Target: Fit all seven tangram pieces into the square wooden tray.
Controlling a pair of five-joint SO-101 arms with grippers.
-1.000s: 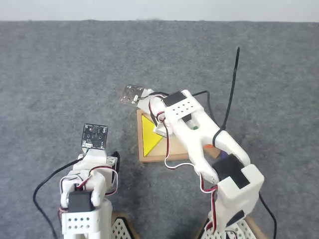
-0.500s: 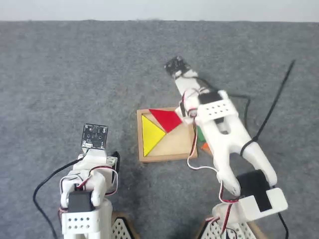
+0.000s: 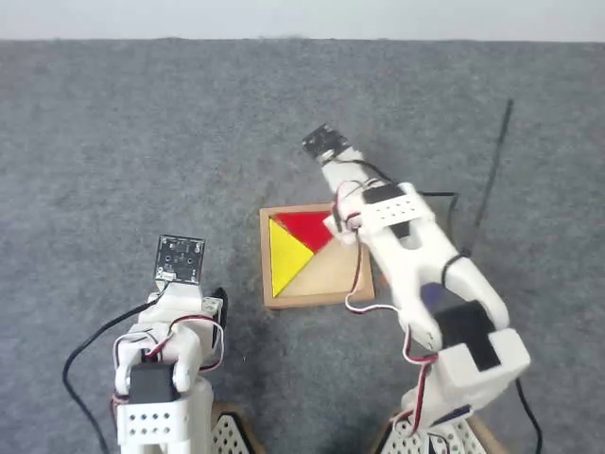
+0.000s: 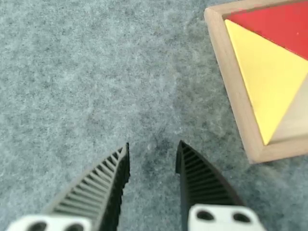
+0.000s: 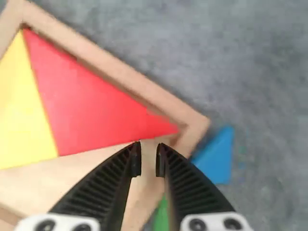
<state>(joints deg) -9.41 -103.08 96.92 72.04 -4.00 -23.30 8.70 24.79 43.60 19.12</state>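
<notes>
Your left pincer [image 4: 153,147] hangs parted over the grey surface [image 4: 72,72], clear of the wooden tray [image 4: 236,96]. Inside the tray, the yellow triangle [image 4: 267,82] and red triangle [image 5: 96,110] lie edge to edge. Your right pincer [image 5: 148,154], barely parted and empty, hovers over the red tip. A blue piece [image 5: 216,156] waits just outside that corner.

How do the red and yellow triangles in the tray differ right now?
The red triangle piece lies along the square wooden tray's far side; the yellow triangle piece along its left side. The right gripper hovers by the red one's tip; the yellow one sits apart. Both are large, sharing an edge.
</notes>
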